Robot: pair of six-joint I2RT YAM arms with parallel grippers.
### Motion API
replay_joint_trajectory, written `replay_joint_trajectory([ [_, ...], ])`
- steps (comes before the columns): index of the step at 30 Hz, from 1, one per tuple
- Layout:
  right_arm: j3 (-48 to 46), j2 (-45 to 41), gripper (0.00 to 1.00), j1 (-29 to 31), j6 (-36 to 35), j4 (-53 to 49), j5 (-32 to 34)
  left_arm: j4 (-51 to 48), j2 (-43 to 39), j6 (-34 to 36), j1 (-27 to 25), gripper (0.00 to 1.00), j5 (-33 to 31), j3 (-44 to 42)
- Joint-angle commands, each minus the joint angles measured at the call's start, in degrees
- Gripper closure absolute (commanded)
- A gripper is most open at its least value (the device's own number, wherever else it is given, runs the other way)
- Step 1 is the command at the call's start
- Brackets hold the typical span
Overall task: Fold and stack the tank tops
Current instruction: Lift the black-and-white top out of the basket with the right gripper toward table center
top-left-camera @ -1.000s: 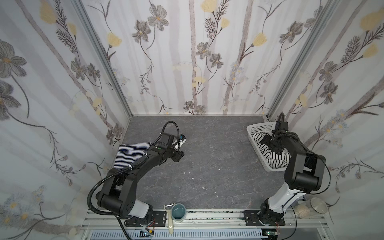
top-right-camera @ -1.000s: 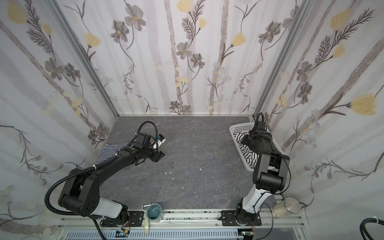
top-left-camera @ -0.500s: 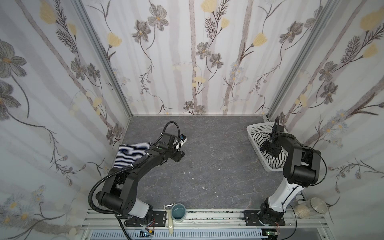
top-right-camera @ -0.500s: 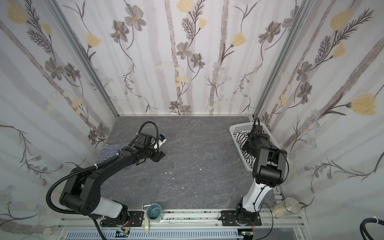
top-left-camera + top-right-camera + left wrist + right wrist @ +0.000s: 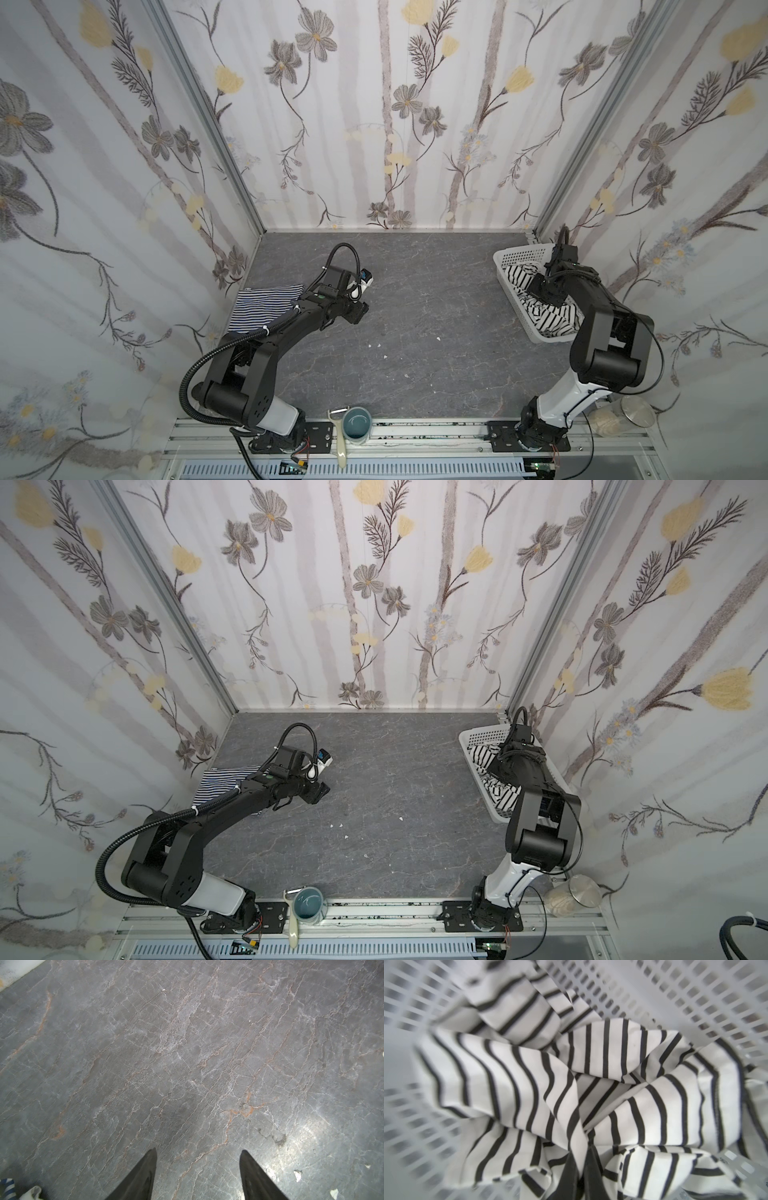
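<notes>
The navy-and-white finely striped tank top [image 5: 266, 307] [image 5: 224, 785] lies folded flat at the table's left edge; one corner shows in the left wrist view [image 5: 7, 1186]. The white tank top with wider black stripes [image 5: 548, 322] [image 5: 482, 758] [image 5: 591, 1084] lies crumpled in the white perforated basket [image 5: 515, 253] [image 5: 478, 735] [image 5: 695, 991]. My right gripper [image 5: 536, 286] [image 5: 496, 766] [image 5: 581, 1151] reaches down into the basket, shut on a raised fold of that white top. My left gripper [image 5: 359, 311] [image 5: 320, 791] [image 5: 197, 1157] hangs open over bare table to the right of the navy top, holding nothing.
The basket stands against the right wall at the back. A teal cup [image 5: 358, 424] and a peeler [image 5: 340, 436] sit on the front rail, and a glass jar [image 5: 623, 419] at the front right. Small white crumbs [image 5: 378, 345] dot the grey table. Papered walls close three sides.
My right gripper has dipped deeper into the basket and closed its jaws on a fold of the white striped tank top. The left arm has stayed put.
</notes>
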Motion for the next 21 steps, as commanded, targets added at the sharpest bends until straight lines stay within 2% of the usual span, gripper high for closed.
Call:
replay_joint_trajectory([
  [1, 4.1, -6.2, 1.0, -0.1, 3.3, 2.3, -5.3, 1.0, 0.5, -0.3, 0.1, 0.35, 0.0, 0.2],
  [7, 17.3, -14.4, 1.0, 0.4, 5.0, -3.2, -15.8, 1.0, 1.1, -0.4, 0.1, 0.35, -0.2, 0.5],
  [12, 25.3, -19.8, 1.0, 4.5, 5.6, -4.4, -22.8, 1.0, 1.7, -0.3, 0.1, 0.35, -1.0, 0.6],
  [17, 28.6, -21.9, 1.0, 13.6, 8.6, -1.9, -27.0, 1.2, 2.0, -0.2, 0.1, 0.35, -2.1, 1.0],
  [21, 26.2, -20.0, 1.0, 22.3, 10.6, 0.8, -24.2, 1.3, 1.9, -0.2, 0.2, 0.35, -2.8, 1.1],
])
